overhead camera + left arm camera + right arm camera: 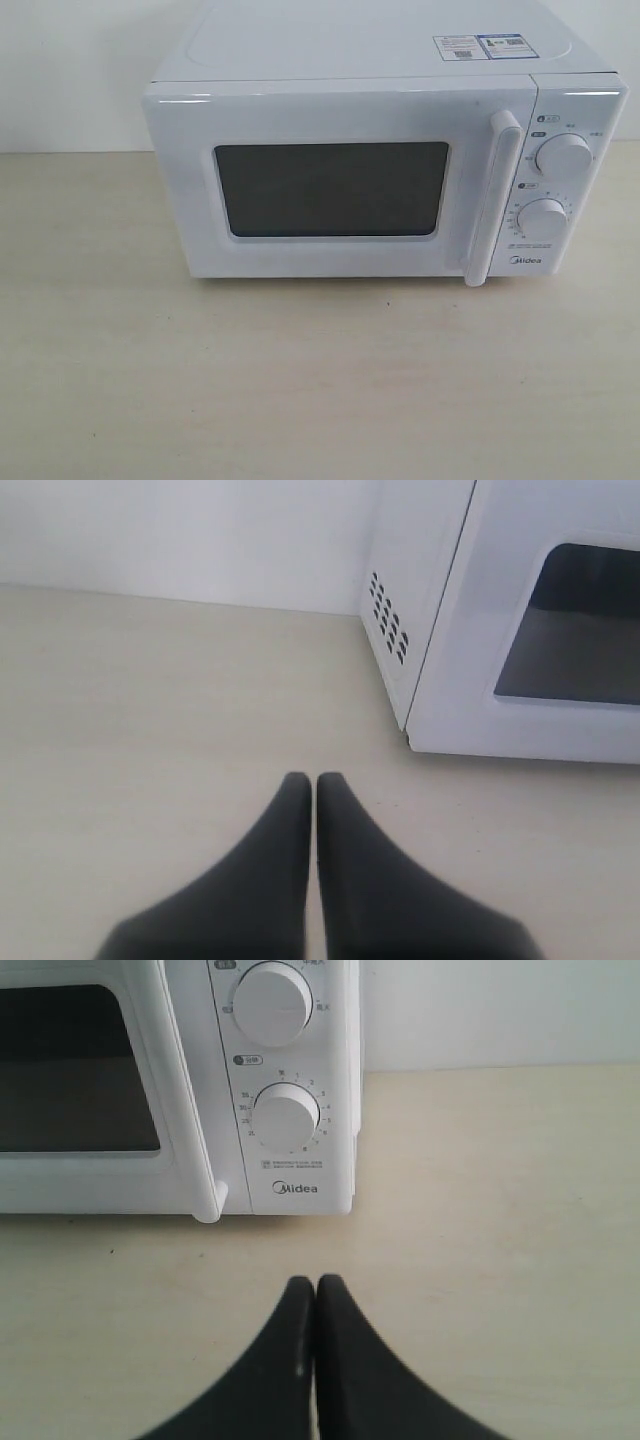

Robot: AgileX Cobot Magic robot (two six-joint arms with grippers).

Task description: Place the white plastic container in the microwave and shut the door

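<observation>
Black-fingered and clenched on nothing, the left gripper (312, 780) and the right gripper (314, 1282) hover over the pale wooden table (300, 380). They face the white boxy microwave (380, 60), which stands toward the table's far edge with its white windowed door (330, 115) closed. The white plastic container shows in no view, and the dark window (332, 188) hides whether it is inside. If it is not, the task could end with the microwave empty.

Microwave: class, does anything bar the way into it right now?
Yes: the door, shut across the front of the microwave, bars the way in. The white plastic container shows in no view.
</observation>
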